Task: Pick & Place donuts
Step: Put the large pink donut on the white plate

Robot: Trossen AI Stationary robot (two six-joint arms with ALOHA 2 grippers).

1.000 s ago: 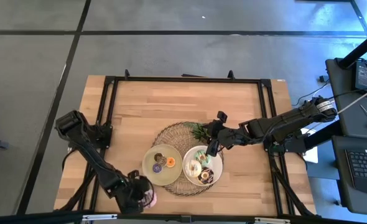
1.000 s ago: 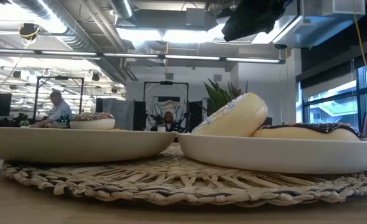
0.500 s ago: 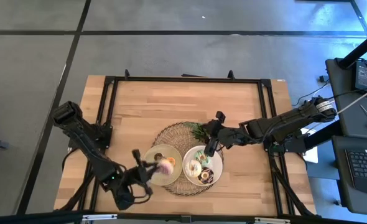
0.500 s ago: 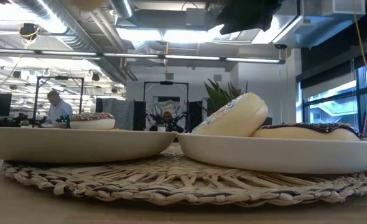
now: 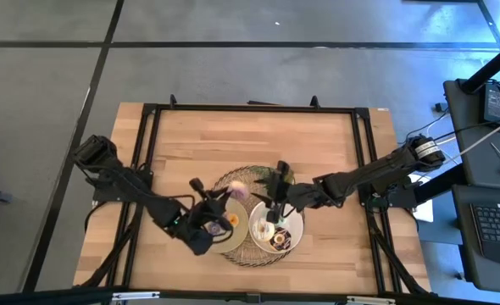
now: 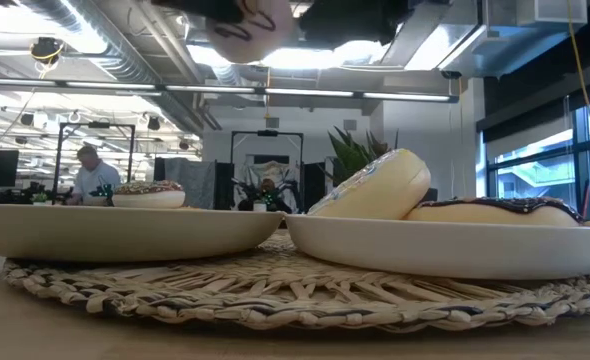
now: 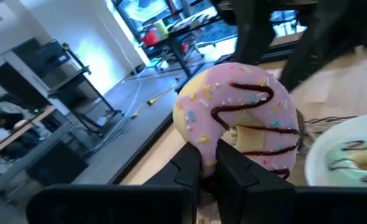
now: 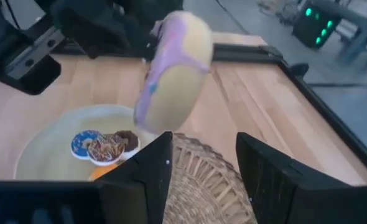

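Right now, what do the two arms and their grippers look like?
Both arms are dark, nearly black, built of slim jointed links with black cables trailing near their bases. The right arm has a lighter metallic joint near its base. The left gripper has two narrow, flat black fingers. The right gripper has two broader, blocky black fingers with bevelled edges. No markings are legible.

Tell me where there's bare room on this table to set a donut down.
Free: the bare light wooden tabletop between the black frame's far rail and the round woven placemat, and the strip on the left arm's side. Crowded: both cream plates and the air above the mat, where the left hand holds the pink striped donut beside the right hand.
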